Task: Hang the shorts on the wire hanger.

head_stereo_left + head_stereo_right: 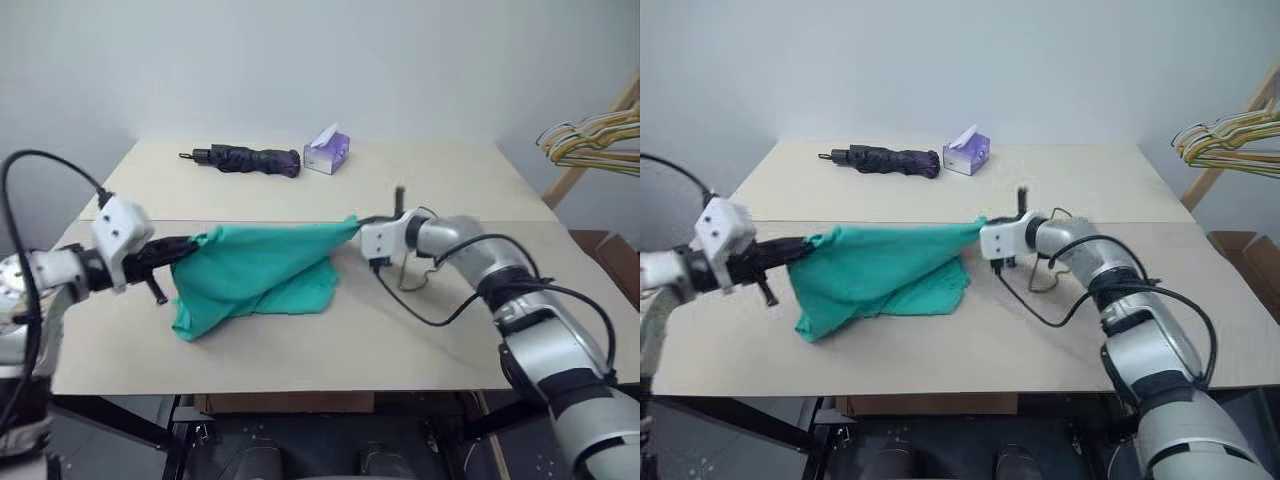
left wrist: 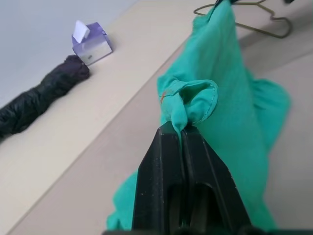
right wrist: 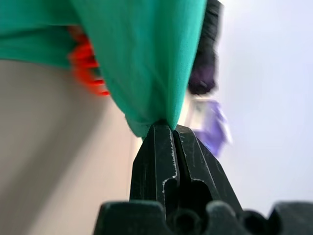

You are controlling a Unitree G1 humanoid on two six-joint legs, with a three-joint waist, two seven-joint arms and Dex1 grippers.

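Both grippers are clamped on the shorts (image 1: 258, 270): the left gripper (image 2: 182, 131) pinches one bunched corner, the right gripper (image 3: 168, 128) the other. The teal fabric stretches between them above the table (image 1: 300, 350), its lower fold sagging onto the surface. The wire hanger (image 2: 254, 22) lies flat just right of the shorts.

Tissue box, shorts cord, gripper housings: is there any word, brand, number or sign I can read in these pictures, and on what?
None can be read.
Purple tissue box: no legible print.
Orange cord on the shorts: blurred, nothing readable.
Folded umbrella: no visible lettering.
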